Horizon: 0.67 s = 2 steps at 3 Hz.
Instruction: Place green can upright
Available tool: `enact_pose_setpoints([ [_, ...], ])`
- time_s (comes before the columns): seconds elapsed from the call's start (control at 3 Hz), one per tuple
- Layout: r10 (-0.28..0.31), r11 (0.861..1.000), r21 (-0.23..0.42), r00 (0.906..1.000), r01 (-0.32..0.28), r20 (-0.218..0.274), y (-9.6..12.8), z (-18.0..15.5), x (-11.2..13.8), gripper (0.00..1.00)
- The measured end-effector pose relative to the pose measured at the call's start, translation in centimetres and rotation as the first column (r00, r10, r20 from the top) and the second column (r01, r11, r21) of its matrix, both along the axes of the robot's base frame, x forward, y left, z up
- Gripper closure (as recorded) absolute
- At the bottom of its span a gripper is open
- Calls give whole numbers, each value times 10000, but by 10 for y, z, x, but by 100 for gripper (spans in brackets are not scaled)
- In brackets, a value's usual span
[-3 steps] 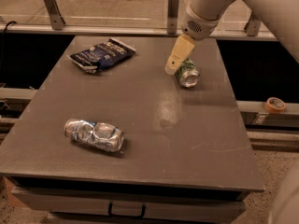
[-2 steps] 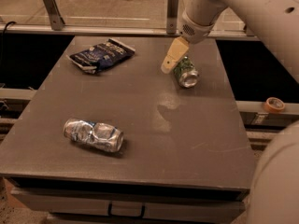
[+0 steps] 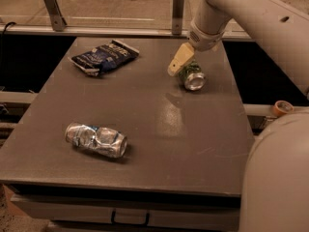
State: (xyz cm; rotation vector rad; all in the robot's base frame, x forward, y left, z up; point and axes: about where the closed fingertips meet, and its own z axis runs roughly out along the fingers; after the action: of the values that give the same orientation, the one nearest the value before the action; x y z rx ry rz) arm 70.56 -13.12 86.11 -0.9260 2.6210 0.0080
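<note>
Gripper (image 3: pixel 180 65) at sideways green can (image 3: pixel 194 77)

The small green aluminium drink can (image 3: pixel 192 75) with mottled light-green markings was seen lying on its side on the far right part of the grey table top (image 3: pixel 145 129). Its silver end was turned toward the camera. The gripper (image 3: pixel 177 64) was held just beside its left flank.

The pale tan claw (image 3: pixel 179 65) sits on an off-white arm over the far right of the dark grey-brown table (image 3: pixel 203 144). Just beside it is a small green aluminium can (image 3: pixel 192 75), mottled light green with a silver end. Left of the claw is a dark-blue foil bag (image 3: pixel 104 57) with white print. Nearer and further left is a crushed silver can (image 3: pixel 95 139) streaked with blue.
</note>
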Motion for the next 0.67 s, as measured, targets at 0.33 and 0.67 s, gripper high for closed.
enact_pose_setpoints([
  [0.33, -862, 9963, -65, 9959, 860, -273, -9, -12, 0, 26],
  [0.67, -1109, 9938, -115, 9930, 1105, -417, -8, -14, -4, 49],
])
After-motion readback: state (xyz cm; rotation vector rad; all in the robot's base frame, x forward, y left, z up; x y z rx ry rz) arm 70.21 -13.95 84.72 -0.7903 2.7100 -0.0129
